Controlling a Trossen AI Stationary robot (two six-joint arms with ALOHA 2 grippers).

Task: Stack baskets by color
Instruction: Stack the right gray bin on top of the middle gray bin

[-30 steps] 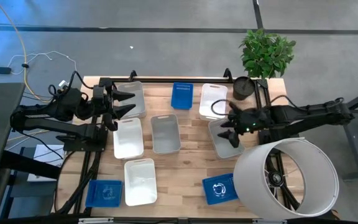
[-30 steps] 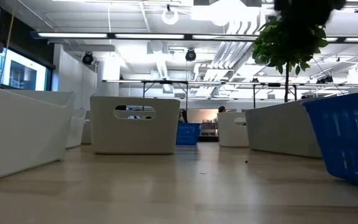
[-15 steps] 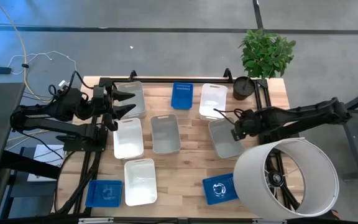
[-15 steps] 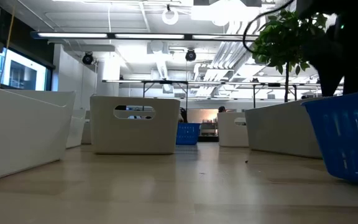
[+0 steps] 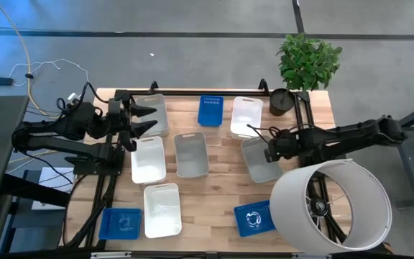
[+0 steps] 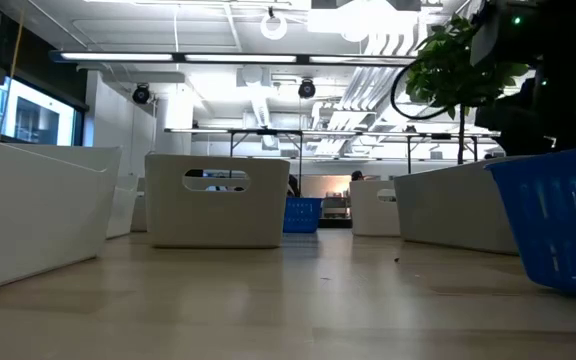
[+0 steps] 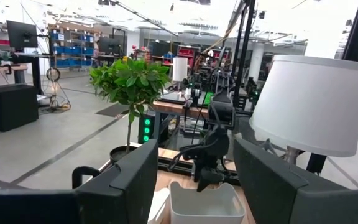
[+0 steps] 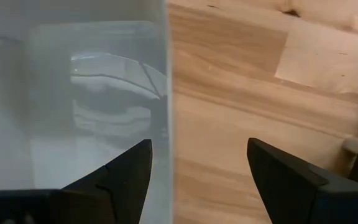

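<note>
Several small baskets lie on the wooden table: white ones (image 5: 148,158) (image 5: 162,209) (image 5: 246,116), translucent grey ones (image 5: 191,153) (image 5: 152,114) (image 5: 259,160), and blue ones (image 5: 210,110) (image 5: 120,223) (image 5: 254,218). My right gripper (image 5: 270,149) points down, open, over the right long wall of the right-hand grey basket. In the right wrist view that gripper (image 8: 197,171) has one finger over the inside of the basket and one over the wood outside its wall (image 8: 165,93); no touch shows. My left gripper (image 5: 152,119) stays level and open above the far-left grey basket.
A big white cylinder (image 5: 330,208) with a wheel inside fills the near right corner, close to my right arm. A plant in a black pot (image 5: 282,101) stands at the far right. Bare wood (image 5: 218,183) lies between the basket rows.
My right gripper has sunk toward the right-hand grey basket, tipped from slanting to pointing down, and rolled about its own line. It has stayed open. No basket has moved.
</note>
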